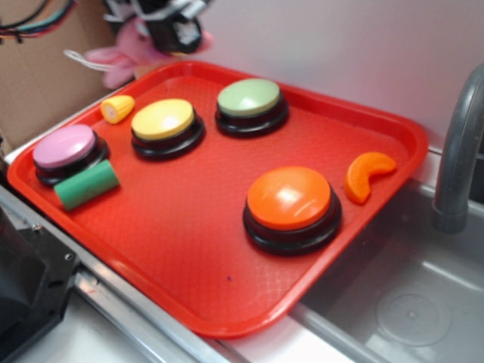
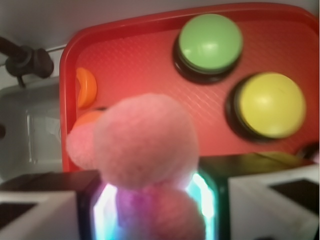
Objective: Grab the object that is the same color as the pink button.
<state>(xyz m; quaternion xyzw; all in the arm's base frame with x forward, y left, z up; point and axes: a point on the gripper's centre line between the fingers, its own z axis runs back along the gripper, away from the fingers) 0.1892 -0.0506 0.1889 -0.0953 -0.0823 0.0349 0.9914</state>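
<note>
My pincer (image 1: 162,34) is clamped on the pink plush toy (image 2: 145,150), held up off the red tray (image 1: 227,302) past its far-left corner. Color matches pink button (image 1: 64,147). Grab looks done; nothing left afaict.

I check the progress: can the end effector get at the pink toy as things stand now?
Probably yes: the end effector already seems shut on the pink toy, lifted beyond the tray, with nothing between them.

Pink plush toy (image 2: 145,145), red tray (image 1: 189,249) with a fine grid texture, pale pink-lilac button (image 1: 64,146).
</note>
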